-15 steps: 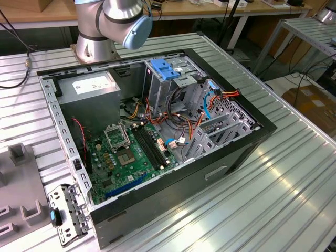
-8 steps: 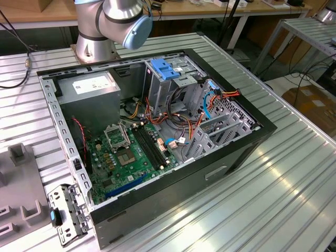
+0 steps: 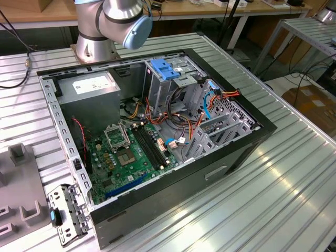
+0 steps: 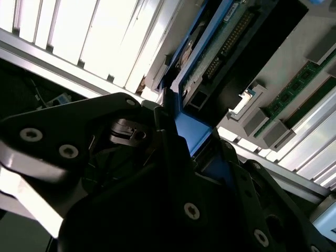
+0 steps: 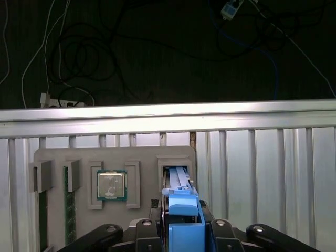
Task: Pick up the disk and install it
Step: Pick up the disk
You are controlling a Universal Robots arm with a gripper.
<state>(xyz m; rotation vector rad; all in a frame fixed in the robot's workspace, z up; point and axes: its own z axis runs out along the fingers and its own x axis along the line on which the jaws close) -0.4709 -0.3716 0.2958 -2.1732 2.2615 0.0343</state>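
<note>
The disk stands on edge in the end pocket of the grey tray. The processor lies between that pocket and the memory sticks. The tray lies on the ribbed worktop, close to one of its long edges.

Orientation: you look down one blue rail in the first wrist view. In the second wrist view the disk shows its circuit-board face and a row of connector pins. As best you can judge, the long axis runs straight out from the pincer and down into the pocket, so the disk sits on end rather than flat.

Pincer: the gripper straddles the near end of the disk. Its dark fingers press on the blue rail from both sides with no gap visible in either wrist view. Read it as closed on the disk.

Progress: the grasp looks made. You cannot tell whether the disk has started to rise; its far end seems to be inside the pocket.

Left to do: the whole carry and the install. In the exterior view the computer case lies open on the worktop. Its drive cage, under the blue latch, has no disk seated that you can make out.
</note>
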